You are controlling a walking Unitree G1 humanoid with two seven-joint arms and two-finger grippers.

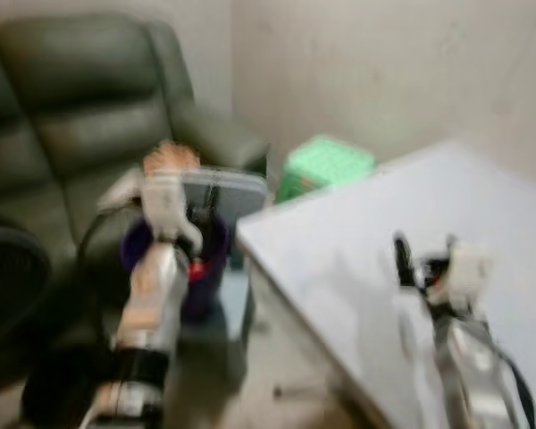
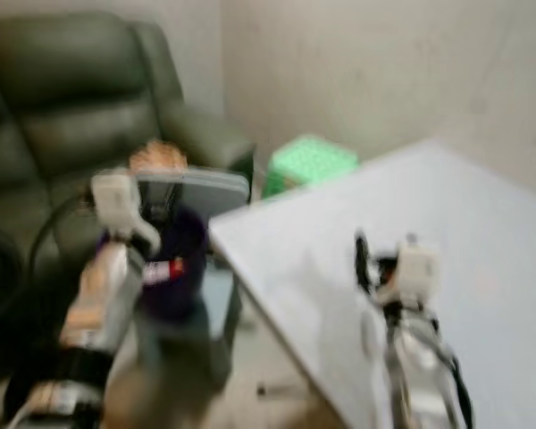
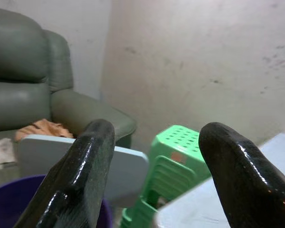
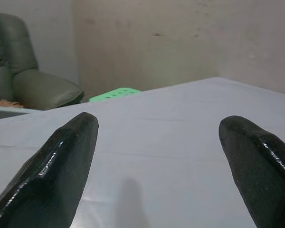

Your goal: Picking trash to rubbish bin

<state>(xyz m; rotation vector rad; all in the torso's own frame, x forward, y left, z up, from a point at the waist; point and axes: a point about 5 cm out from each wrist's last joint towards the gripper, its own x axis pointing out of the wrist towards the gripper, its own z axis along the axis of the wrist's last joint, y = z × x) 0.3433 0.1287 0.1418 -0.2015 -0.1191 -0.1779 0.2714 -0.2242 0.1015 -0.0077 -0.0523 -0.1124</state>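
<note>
Both arms are silver and blurred in the head views: the left arm [image 1: 152,304] has a dark band near its base and a black cable looping beside it. The right arm [image 1: 469,366] ends in a white wrist block (a black cable trails along it). Each gripper, left [image 3: 154,183] and right [image 4: 159,178], has two glossy black, round-tipped fingers.

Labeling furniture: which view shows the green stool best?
Left wrist view: the green stool is sharp and close, its perforated top and stacked rims clear between the open left end effector fingers. Both eye views show it as a blurred patch; the right wrist view catches just its top behind the table.
</note>
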